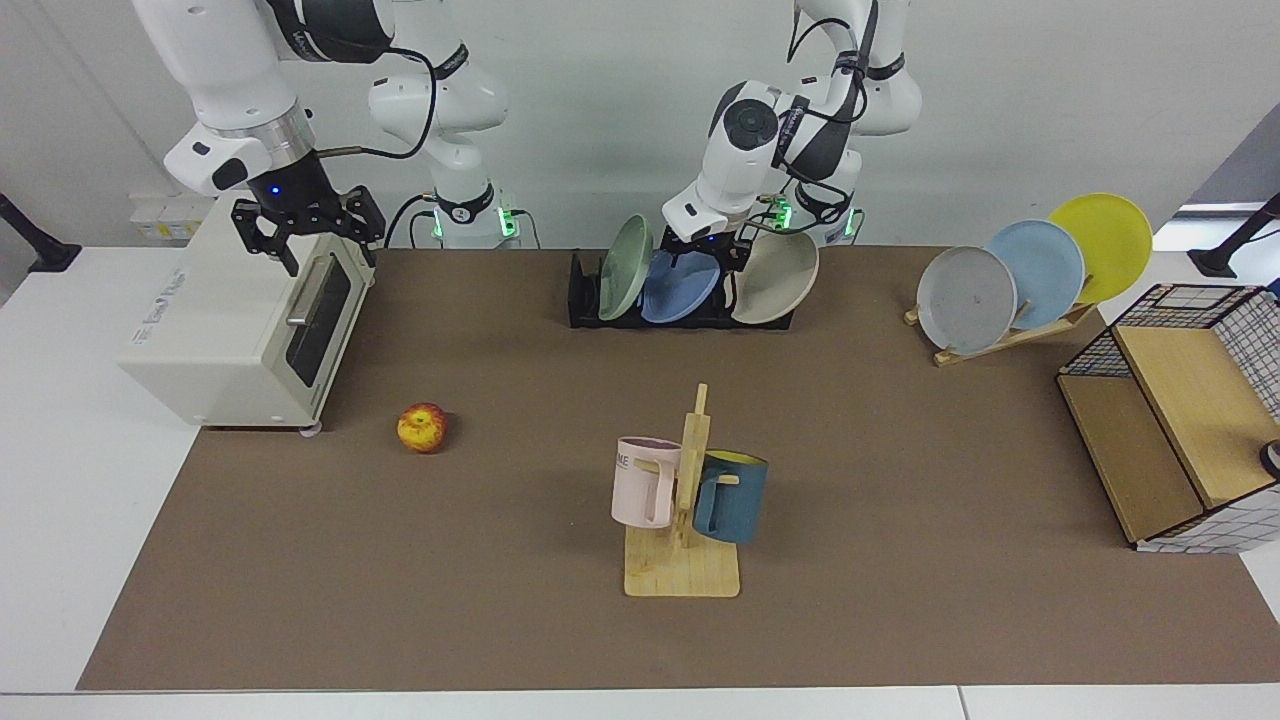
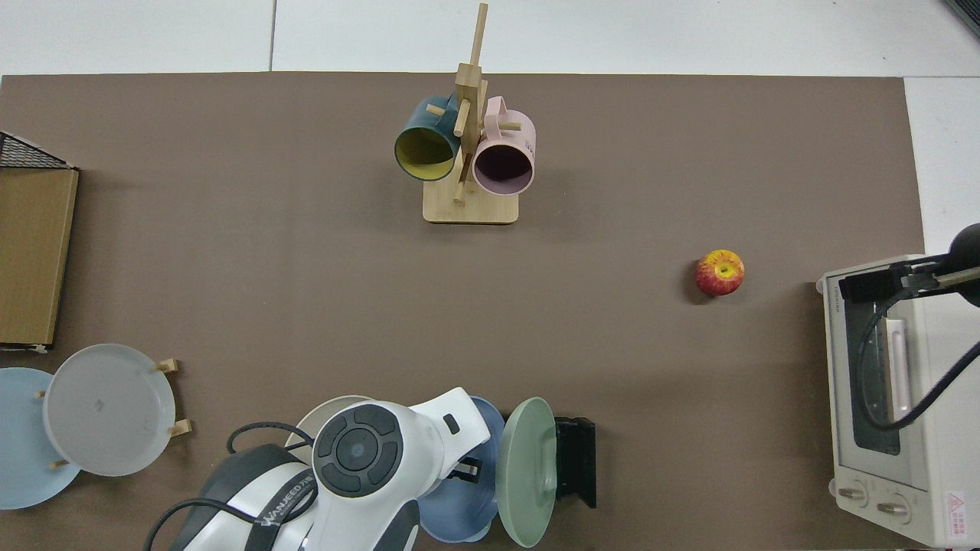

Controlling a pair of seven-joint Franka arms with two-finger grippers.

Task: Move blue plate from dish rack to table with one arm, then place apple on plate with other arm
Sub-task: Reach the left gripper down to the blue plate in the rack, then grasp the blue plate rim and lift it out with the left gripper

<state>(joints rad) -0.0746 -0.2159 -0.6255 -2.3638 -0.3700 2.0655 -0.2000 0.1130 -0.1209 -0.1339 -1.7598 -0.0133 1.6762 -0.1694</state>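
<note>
While the near half of the table point(image 1: 500, 620) lies bare of anything moved, the task looks barely begun: nothing has been set down yet. Nearest stands a wooden mug tree point(image 1: 688, 510) with a pink and a teal mug, no part of the job. Farther back and to the left in the facing view, the apple point(image 1: 422, 427) sits alone on the mat, untouched, just in front of a white oven point(image 1: 245, 320). Above that oven's far end the right gripper point(image 1: 308, 228) hangs with its fingers spread and nothing between them; this arm waits. At the far edge, the rack point(image 1: 585, 300) holds three plates, and the blue plate point(image 1: 675, 290) stands in it between a green plate point(image 1: 625, 268) and a cream plate point(image 1: 775, 277). The left gripper point(image 1: 712, 245) is down at the blue plate's top rim; whether its fingers have closed on the rim I cannot tell, since the wrist hides them from above and they are too small from the front. So, as I judge it, both halves remain: lifting the plate out and laying it flat, then carrying the apple onto it.
</note>
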